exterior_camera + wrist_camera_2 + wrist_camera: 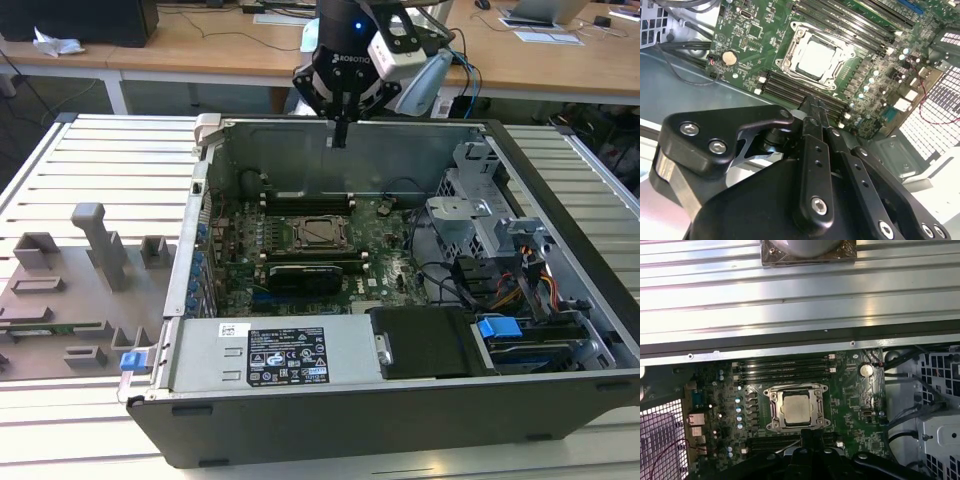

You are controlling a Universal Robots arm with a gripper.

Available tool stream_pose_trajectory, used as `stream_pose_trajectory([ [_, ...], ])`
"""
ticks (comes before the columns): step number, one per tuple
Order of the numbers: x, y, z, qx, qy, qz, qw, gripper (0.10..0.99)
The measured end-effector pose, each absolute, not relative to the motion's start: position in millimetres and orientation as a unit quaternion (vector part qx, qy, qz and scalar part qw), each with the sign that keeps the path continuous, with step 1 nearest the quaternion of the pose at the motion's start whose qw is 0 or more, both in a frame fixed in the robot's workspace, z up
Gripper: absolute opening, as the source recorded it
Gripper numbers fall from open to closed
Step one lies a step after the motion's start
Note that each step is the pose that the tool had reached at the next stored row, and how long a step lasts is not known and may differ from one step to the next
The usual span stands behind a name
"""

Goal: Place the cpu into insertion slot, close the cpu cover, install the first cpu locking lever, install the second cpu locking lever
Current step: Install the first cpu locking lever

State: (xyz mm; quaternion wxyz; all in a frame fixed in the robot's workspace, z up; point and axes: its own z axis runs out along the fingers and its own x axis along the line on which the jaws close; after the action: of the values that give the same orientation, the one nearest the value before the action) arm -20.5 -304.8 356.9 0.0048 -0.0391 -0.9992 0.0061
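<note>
One cpu [794, 408] seated under one cpu cover [774, 410], claw [340, 135] above

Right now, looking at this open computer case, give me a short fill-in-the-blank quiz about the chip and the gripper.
1. The cpu lies in the insertion slot with its ____ metal top facing up.
2. The cpu cover is ____ over the cpu.
3. The gripper hangs above the motherboard, its fingers ____.

Missing words: silvery; closed; shut

Silvery-grey cpu [794, 408], green board [855, 405], black hand [340, 132].
</note>
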Motion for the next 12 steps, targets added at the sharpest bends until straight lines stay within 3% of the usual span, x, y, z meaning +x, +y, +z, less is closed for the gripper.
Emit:
stream_pose_trajectory([
  [12,-20.5,-304.8,366.9,-0.039,-0.999,0.006,0.005,0.106],
])
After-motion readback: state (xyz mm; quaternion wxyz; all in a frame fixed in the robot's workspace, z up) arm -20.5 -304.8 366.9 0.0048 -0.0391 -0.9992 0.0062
